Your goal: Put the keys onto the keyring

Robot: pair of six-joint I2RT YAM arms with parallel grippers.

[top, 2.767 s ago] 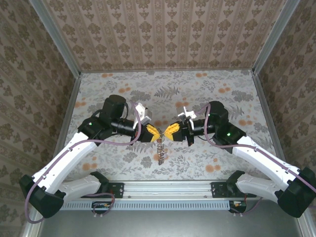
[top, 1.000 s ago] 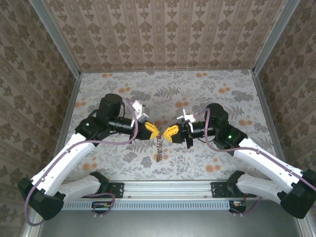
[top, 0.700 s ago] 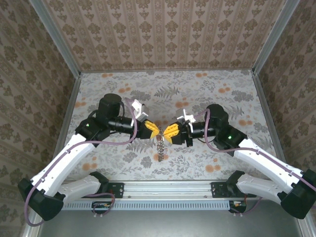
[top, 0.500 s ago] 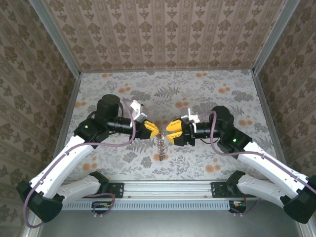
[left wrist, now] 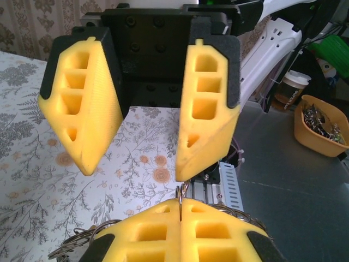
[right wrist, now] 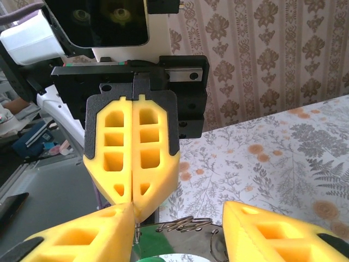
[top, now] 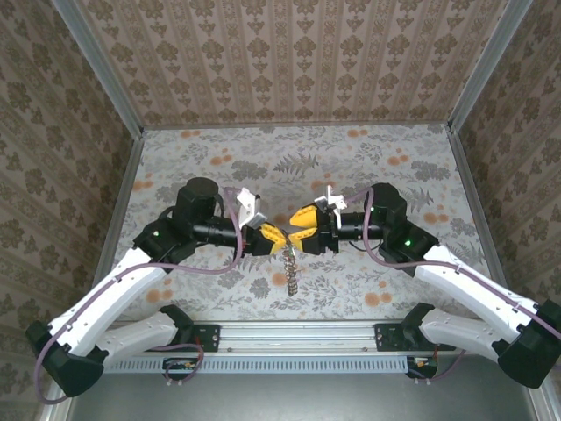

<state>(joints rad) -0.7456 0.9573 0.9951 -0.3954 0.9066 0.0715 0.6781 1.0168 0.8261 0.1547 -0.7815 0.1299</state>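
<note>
On my left, the left gripper (top: pixel 272 235) has its yellow, hollow-celled wedge fingers (left wrist: pixel 152 234) pressed flat together, pinching a thin wire loop of the keyring (top: pixel 289 267). The keyring hangs from that pinch as a grey, coiled metal band above the flower-printed table (top: pixel 394 175), between the arms. The right gripper (top: pixel 301 226) faces it, its matching fingers (right wrist: pixel 272 232) spread wide, holding nothing.

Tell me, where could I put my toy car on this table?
The far strip of the table along the back wall is bare, from the left wall to the right wall. The middle is crowded: the left fingers and right fingers meet there, with the keyring dangling under them.
</note>
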